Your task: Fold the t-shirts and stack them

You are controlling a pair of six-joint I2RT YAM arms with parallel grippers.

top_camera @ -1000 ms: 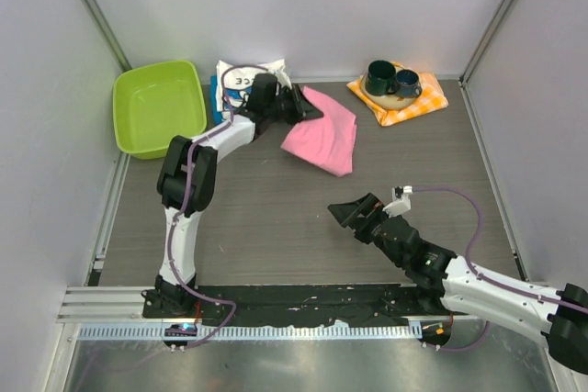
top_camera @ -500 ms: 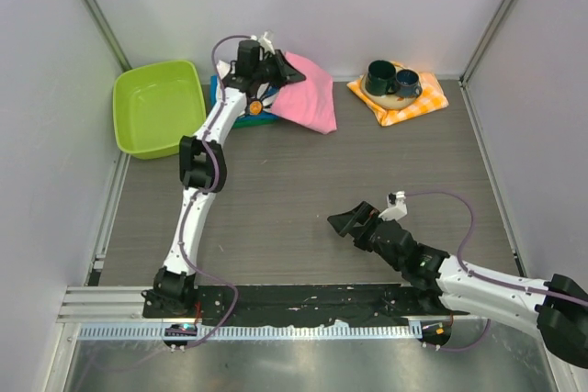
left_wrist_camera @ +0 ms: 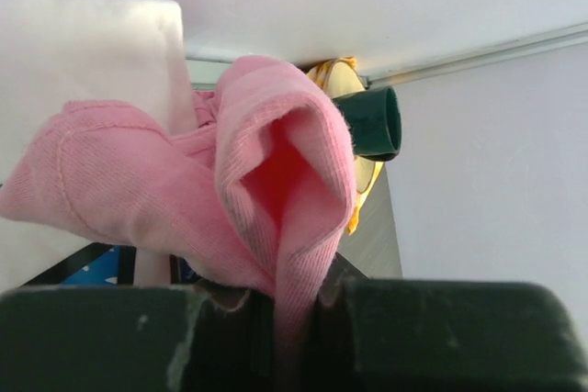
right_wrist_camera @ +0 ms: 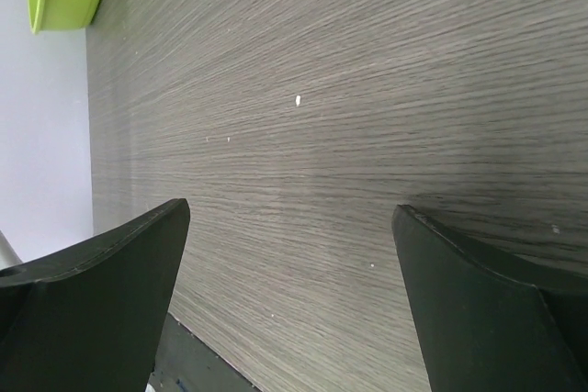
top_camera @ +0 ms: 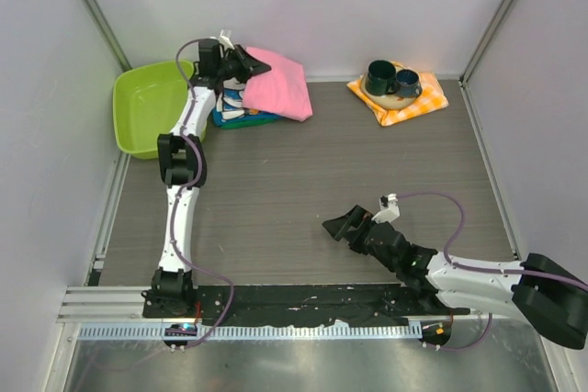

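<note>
left arm (top_camera: pixel 180 159) outstretched, left gripper (top_camera: pixel 255 68) pinching pink t-shirt (top_camera: pixel 281 87), right gripper (top_camera: pixel 338 225) agape

1. A lime-green plastic basin (top_camera: pixel 154 109) sits in the far left corner of the dark wood-grain worktop (top_camera: pixel 367 172).
2. An orange-and-white checked cloth (top_camera: pixel 404 113) lies far right, near the back wall.
3. Two dark green mugs (top_camera: pixel 381 78) stand close together on that cloth.

One pink t-shirt (top_camera: pixel 278 84), two mugs (top_camera: pixel 381 78), one basin (top_camera: pixel 152 115)
</note>
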